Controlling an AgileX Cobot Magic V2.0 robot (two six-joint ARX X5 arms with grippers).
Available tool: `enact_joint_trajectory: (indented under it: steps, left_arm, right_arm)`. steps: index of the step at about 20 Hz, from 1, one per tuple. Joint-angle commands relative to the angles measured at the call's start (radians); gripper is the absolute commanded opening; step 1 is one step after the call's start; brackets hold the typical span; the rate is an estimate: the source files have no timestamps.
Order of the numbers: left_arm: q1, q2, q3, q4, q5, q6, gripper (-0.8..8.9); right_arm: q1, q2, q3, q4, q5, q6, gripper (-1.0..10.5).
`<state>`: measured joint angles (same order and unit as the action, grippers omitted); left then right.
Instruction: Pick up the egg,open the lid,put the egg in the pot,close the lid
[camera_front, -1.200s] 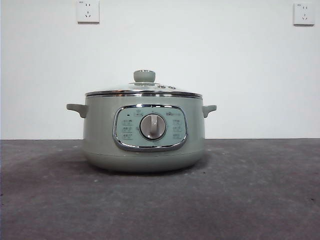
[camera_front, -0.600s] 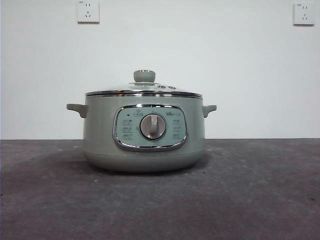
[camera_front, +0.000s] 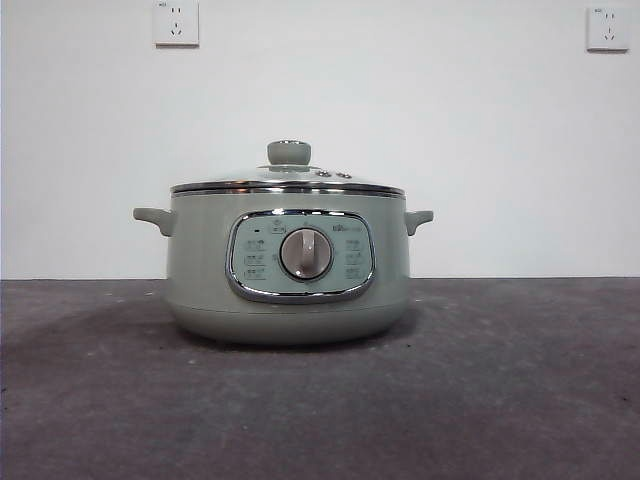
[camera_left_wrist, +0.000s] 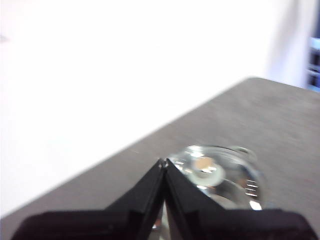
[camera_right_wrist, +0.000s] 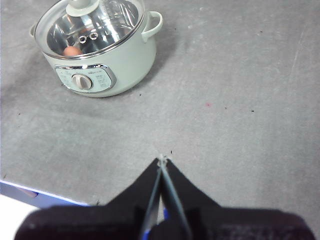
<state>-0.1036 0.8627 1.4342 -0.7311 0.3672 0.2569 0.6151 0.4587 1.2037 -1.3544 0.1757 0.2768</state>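
Inside the pot (camera_right_wrist: 102, 65) on the grey surface (camera_right_wrist: 240, 100), egg (camera_right_wrist: 73, 51) under the seated lid (camera_right_wrist: 92, 25), left end effector (camera_left_wrist: 163, 163) closed and empty above the lid, right end effector (camera_right_wrist: 162, 160) closed and empty, well apart from the pot.

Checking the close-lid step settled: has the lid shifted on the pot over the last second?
No. The lid sits flat on the pot, its knob at the same spot below the left wall socket.
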Motion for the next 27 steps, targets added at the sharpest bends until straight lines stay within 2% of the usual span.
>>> enact_joint_trajectory:
  steps: [1, 4, 7, 12, 16, 20, 22, 27]
  left_arm:
    - [0.059, -0.125, -0.262, 0.182, -0.02, 0.014, -0.04]
    - [0.096, -0.284, -0.591, 0.391, -0.028, 0.011, -0.04]
    - [0.111, -0.428, -0.876, 0.531, -0.042, -0.004, -0.04]
    - [0.113, -0.609, -1.196, 0.652, -0.192, -0.082, -0.04]
    - [0.119, -0.715, -1.334, 0.658, -0.238, -0.126, -0.04]
    - [0.126, -0.802, -1.427, 0.638, -0.238, -0.184, -0.04]
    - [0.131, -0.848, -1.427, 0.563, -0.238, -0.186, -0.04]
    - [0.132, -0.858, -1.426, 0.573, -0.221, -0.209, -0.04]
  right_arm:
    - [0.001, -0.003, -0.008, -0.024, 0.0, 0.008, 0.0]
    - [0.001, -0.003, -0.008, -0.024, 0.0, 0.008, 0.0]
    - [0.001, -0.003, -0.008, -0.024, 0.0, 0.008, 0.0]
    - [0.001, -0.003, -0.008, -0.024, 0.0, 0.008, 0.0]
    - [0.001, -0.003, -0.008, -0.024, 0.0, 0.008, 0.0]
    - [0.001, -0.003, -0.008, -0.024, 0.0, 0.008, 0.0]
    - [0.001, -0.003, -0.008, -0.024, 0.0, 0.008, 0.0]
    - [0.001, -0.003, -0.008, -0.024, 0.0, 0.008, 0.0]
